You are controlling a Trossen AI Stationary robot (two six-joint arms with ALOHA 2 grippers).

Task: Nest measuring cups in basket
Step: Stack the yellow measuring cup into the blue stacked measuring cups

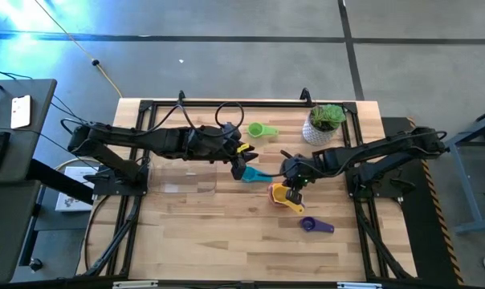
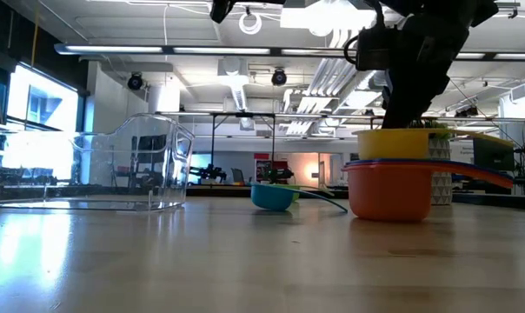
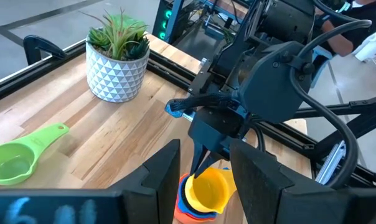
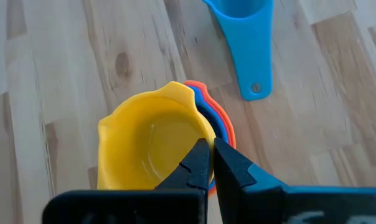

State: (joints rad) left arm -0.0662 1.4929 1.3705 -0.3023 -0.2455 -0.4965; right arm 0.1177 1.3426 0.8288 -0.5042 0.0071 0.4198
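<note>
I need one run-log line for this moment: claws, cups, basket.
right claw: shut on yellow cup rim, atop stack | left claw: open, above | cyan cup, green cup, purple cup: on table | basket: no cups

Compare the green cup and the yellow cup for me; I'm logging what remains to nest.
The green cup lies alone near the table's far edge, by the white plant pot; the yellow cup sits nested atop a stack of other cups mid-table. No tool is at the green cup; the right tool is shut at the yellow cup's rim. Both are outside the clear basket.
</note>
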